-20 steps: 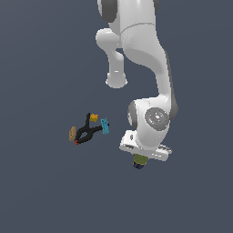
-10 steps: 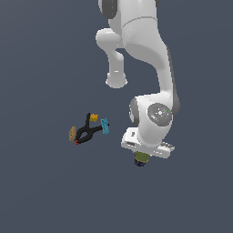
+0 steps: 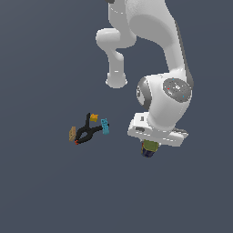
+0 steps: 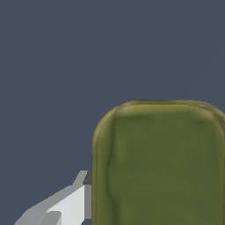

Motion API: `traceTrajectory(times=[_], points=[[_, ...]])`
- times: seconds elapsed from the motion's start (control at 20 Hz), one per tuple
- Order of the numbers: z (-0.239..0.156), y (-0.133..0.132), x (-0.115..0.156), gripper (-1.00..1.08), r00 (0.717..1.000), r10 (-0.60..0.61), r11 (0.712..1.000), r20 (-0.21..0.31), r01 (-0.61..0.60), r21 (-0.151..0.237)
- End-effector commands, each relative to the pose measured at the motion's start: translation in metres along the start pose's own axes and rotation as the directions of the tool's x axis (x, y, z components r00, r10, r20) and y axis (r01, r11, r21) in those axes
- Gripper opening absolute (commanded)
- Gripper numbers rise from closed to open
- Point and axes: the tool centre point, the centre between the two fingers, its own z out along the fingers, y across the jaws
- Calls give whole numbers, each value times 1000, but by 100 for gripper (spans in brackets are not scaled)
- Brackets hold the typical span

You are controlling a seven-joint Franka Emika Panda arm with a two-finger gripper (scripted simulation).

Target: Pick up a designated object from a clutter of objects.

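Against plain slate-grey ground, the hand [image 3: 149, 149] grips the olive-green can [image 4: 160, 165] between its fingers [image 4: 66, 204].

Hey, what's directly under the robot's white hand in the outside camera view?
The olive-green can sticks out below the gripper, its dark navy end lowest. The wrist view shows its olive top filling the lower right of the frame. The hand's body covers the jaws and the can's upper part, so contact is not visible.

the can [image 3: 149, 148] sits under the pincer [image 3: 150, 146], well apart from the clamp [image 3: 87, 132] on the exterior view's left.
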Motion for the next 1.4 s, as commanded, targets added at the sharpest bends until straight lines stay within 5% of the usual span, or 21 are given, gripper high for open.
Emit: traceTrajectory(times=[0.0,0.8,1.35], points=[[-29,-8,-9,-100,1000,-1,1000,-5,1,2],[-202,-57,-71,-100,1000,-1,1000,-6,1,2],[-255,-73,-86,-100,1000,0,1000,-6,0,3]])
